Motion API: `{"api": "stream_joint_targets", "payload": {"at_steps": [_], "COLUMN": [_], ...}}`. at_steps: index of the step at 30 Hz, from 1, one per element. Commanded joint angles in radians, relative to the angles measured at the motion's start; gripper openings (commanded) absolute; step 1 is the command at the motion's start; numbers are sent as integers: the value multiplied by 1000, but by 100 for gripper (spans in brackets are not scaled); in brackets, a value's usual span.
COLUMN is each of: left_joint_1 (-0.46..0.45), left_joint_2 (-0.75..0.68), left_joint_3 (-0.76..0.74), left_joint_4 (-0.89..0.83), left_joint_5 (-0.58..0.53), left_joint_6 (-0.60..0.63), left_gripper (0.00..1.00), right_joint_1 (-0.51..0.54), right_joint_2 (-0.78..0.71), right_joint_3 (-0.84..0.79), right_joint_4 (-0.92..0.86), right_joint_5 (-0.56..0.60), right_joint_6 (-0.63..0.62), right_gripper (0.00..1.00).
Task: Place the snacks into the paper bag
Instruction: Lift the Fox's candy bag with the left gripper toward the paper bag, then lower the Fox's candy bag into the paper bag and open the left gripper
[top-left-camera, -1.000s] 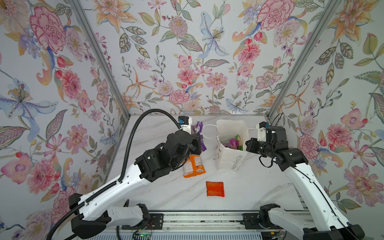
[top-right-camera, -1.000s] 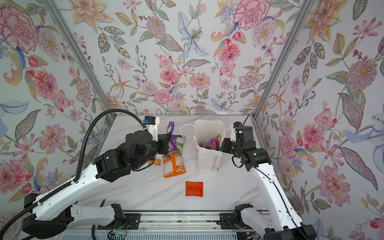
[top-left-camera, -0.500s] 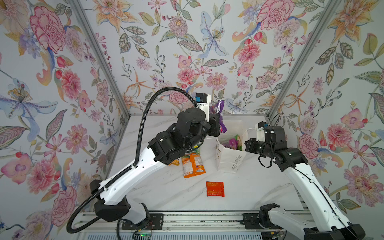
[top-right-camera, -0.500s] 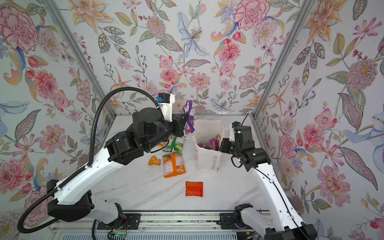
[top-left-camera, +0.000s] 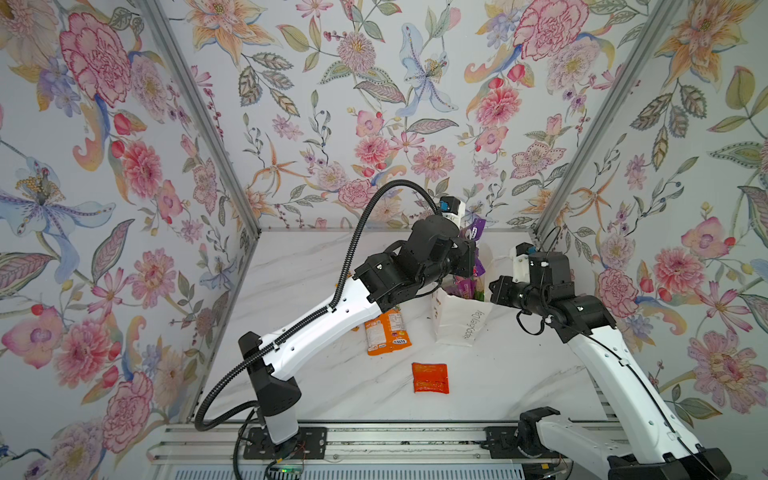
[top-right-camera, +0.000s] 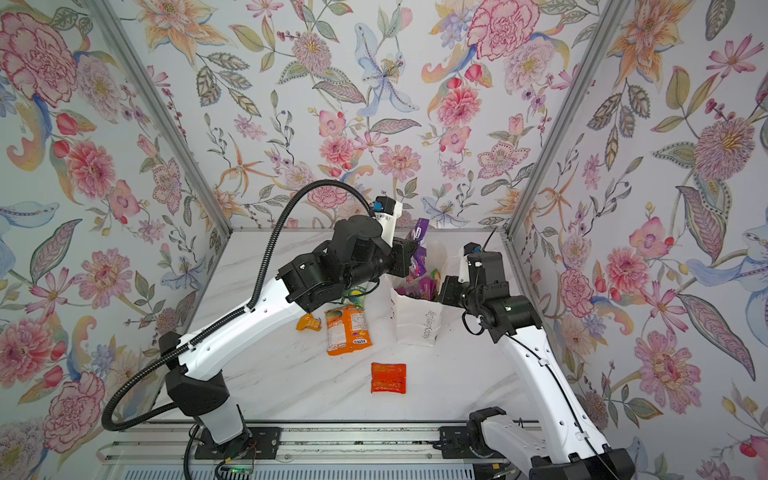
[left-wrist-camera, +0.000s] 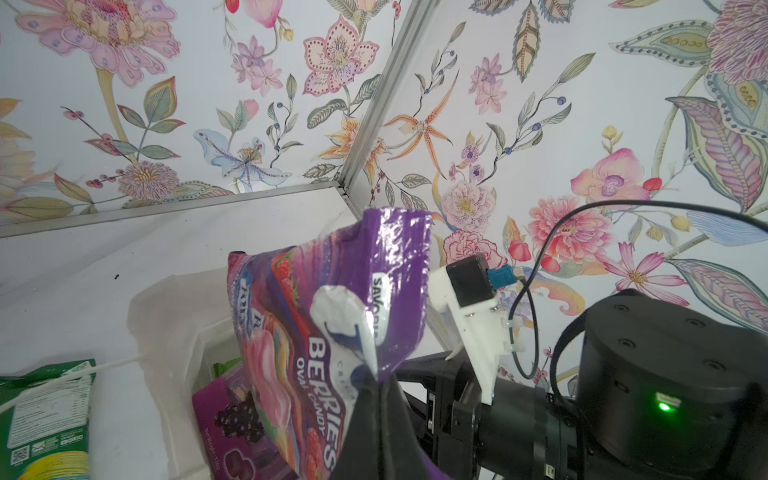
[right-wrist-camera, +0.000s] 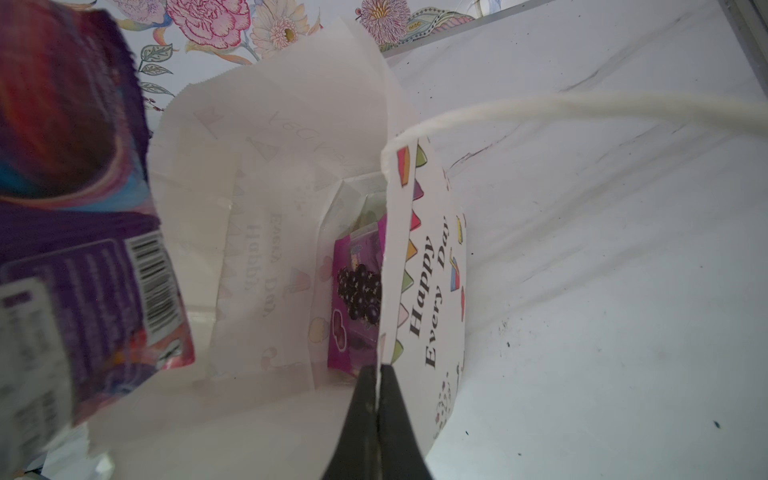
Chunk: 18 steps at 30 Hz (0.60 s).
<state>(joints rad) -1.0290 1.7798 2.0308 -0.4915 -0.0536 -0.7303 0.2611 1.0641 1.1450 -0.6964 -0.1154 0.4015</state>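
Note:
My left gripper (left-wrist-camera: 380, 386) is shut on a corner of a purple FOX'S berries packet (left-wrist-camera: 332, 299), which hangs over the mouth of the paper bag (top-left-camera: 457, 324). In both top views the packet (top-right-camera: 419, 232) is just above the bag's rim. My right gripper (right-wrist-camera: 378, 374) is shut on the edge of the white bag (right-wrist-camera: 432, 257), holding it open. A purple grape packet (right-wrist-camera: 357, 291) sits inside. An orange FOX'S packet (top-left-camera: 388, 332) and a red-orange sachet (top-left-camera: 430, 377) lie on the table. A small orange sachet (top-right-camera: 308, 323) and a green packet (left-wrist-camera: 45, 415) lie under my left arm.
The white marble table (top-left-camera: 316, 266) is walled on three sides by floral panels. The bag's cord handle (right-wrist-camera: 582, 108) trails across the right wrist view. My left arm (top-left-camera: 332, 320) stretches across the middle, covering part of the loose packets.
My left arm has carried the purple FOX'S packet right, to above the bag's mouth. The right gripper has kept its hold on the bag's edge.

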Motion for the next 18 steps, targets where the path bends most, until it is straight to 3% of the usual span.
{"api": "stream_joint_targets", "payload": {"at_steps": [1, 18], "left_joint_1": [-13, -4], "left_joint_2": [22, 112], "left_joint_3": [49, -34], "left_joint_4": [65, 161], "left_joint_5": [47, 118], "left_joint_6": [-28, -84], "left_gripper": [0, 0], "right_joint_1": [10, 20], "right_joint_2": [-29, -41], "right_joint_3": [41, 33], "right_joint_4": [12, 11], "right_joint_5": [-3, 4], "right_joint_6": [10, 9], "right_gripper": [0, 0]}}
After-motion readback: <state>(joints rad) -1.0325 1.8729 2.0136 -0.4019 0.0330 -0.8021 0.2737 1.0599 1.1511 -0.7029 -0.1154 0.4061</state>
